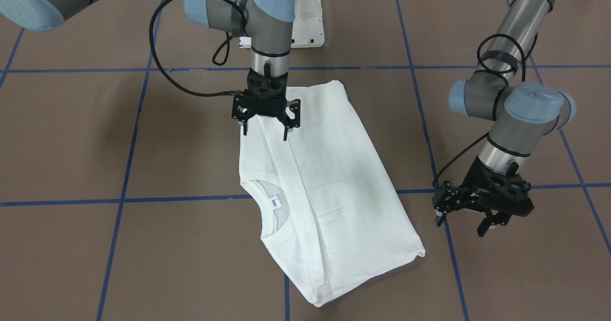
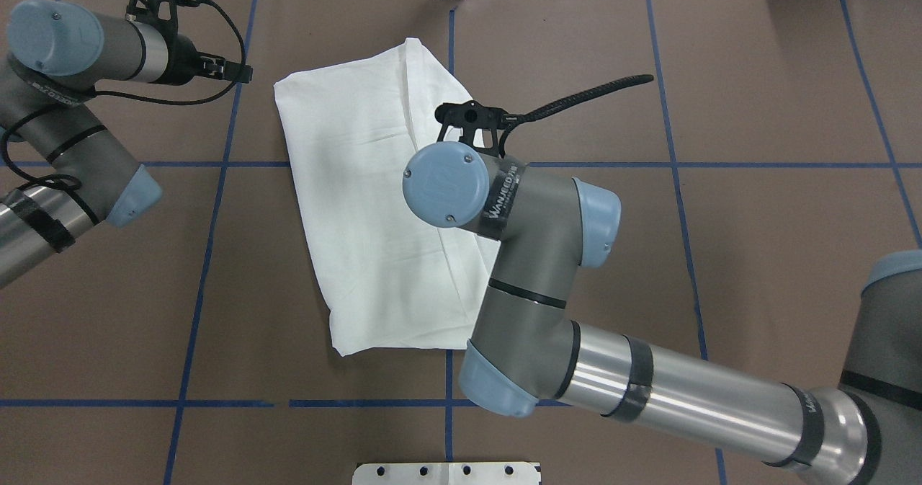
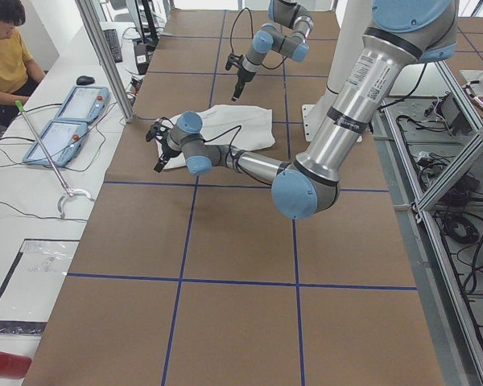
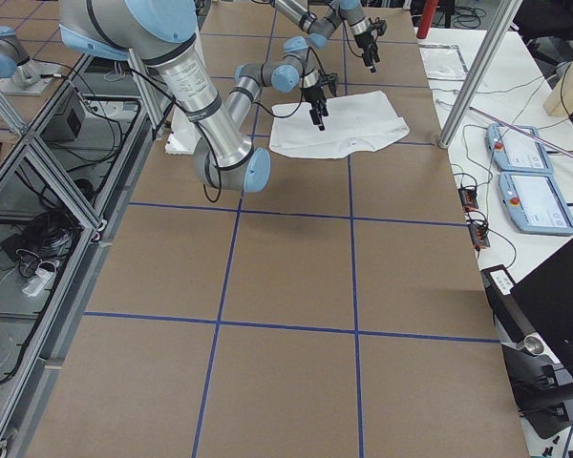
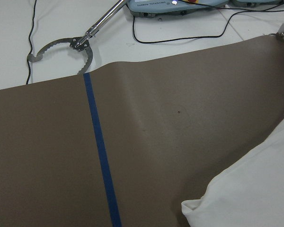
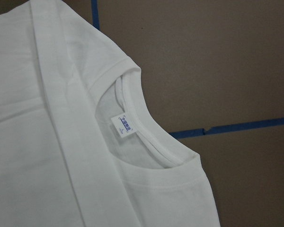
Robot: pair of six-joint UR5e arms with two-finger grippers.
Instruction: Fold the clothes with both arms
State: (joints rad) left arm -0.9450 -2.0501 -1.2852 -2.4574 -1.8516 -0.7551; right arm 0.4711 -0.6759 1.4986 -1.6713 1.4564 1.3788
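Note:
The white shirt (image 1: 329, 182) lies flat on the brown table, folded lengthwise, with its neckline and small label (image 1: 275, 201) facing up. The label (image 6: 124, 125) also shows in the right wrist view. My right gripper (image 1: 265, 130) hangs open above one shoulder end of the shirt, nothing between its fingers. In the overhead view the right wrist (image 2: 450, 182) covers that gripper. My left gripper (image 1: 460, 224) is open and empty over bare table, beside a corner of the shirt away from the neckline. A corner of the shirt (image 5: 246, 198) shows in the left wrist view.
Blue tape lines (image 1: 191, 198) grid the table. The white pedestal base (image 1: 308, 25) stands behind the shirt. Two teach pendants (image 3: 72, 112) and a metal grabber tool (image 5: 68, 45) lie on the side bench, where a person (image 3: 8, 56) sits.

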